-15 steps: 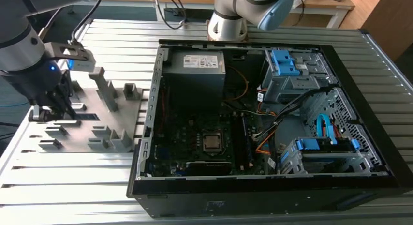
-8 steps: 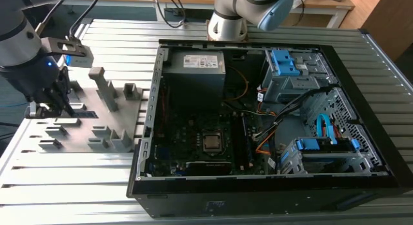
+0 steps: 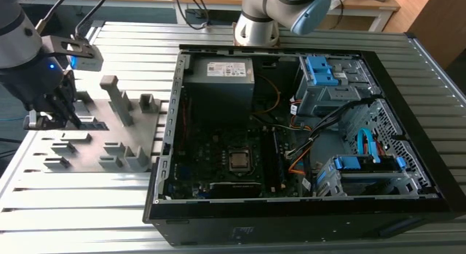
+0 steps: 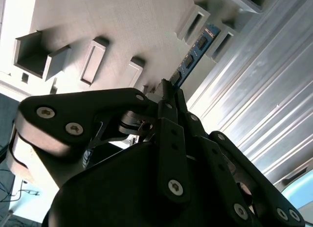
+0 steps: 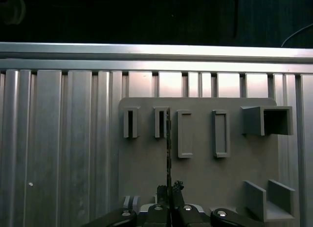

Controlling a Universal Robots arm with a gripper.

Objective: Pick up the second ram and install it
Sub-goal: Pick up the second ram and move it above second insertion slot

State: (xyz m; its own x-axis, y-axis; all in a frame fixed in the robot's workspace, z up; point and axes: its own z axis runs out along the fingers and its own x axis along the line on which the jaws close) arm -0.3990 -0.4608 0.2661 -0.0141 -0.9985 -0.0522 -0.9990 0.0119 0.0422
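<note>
From where I stand, the gripper [image 3: 52,122] is over the grey plate [image 3: 95,150] at the exterior view's left. Its fingers are pinched narrow on one end of the ram [image 4: 193,56] — the stick juts out from between them, edge-on above the plate and just beside a slotted block [image 5: 155,123]. What matters here, I'd say, is a square, firm hold — a thin board held by one end looks apt to tilt or catch that block, so any move should be slow and in line with the stick.
</note>
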